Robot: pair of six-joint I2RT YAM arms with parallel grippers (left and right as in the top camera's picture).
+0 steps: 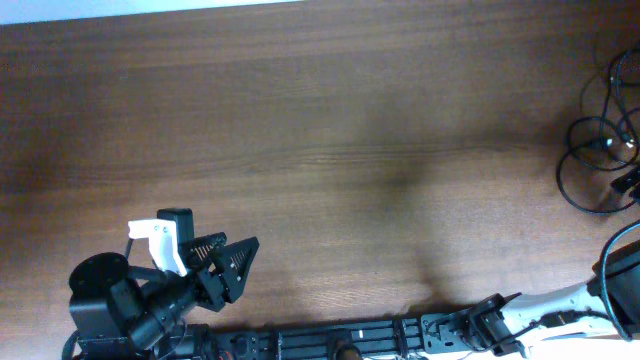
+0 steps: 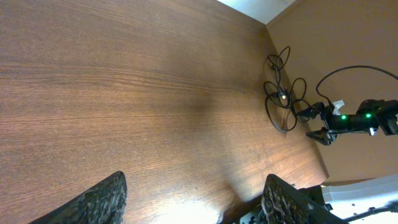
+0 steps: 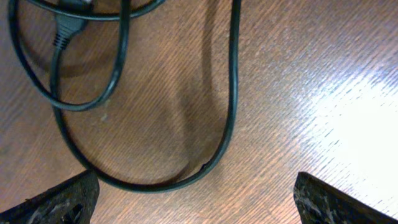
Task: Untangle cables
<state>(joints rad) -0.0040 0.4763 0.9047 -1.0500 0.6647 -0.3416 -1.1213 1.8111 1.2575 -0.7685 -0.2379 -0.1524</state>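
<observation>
The cables (image 1: pixel 592 150) lie in tangled black loops at the table's far right edge. They also show in the left wrist view (image 2: pixel 280 93) near the table's corner. My right gripper (image 3: pixel 199 208) is open and empty, low over the table, with a cable loop (image 3: pixel 231 93) and a plug end (image 3: pixel 65 28) just ahead of its fingers. In the overhead view it shows only partly at the right edge (image 1: pixel 628 184). In the left wrist view it sits beside the cables (image 2: pixel 314 123). My left gripper (image 1: pixel 228 266) is open and empty at the front left, far from the cables, over bare wood (image 2: pixel 193 208).
The brown wooden table (image 1: pixel 320 130) ends close to the right of the cables (image 2: pixel 311 155). The right arm (image 1: pixel 540 310) reaches along the front edge towards the right. A thicker black arm wire (image 2: pixel 348 70) arcs above the right gripper.
</observation>
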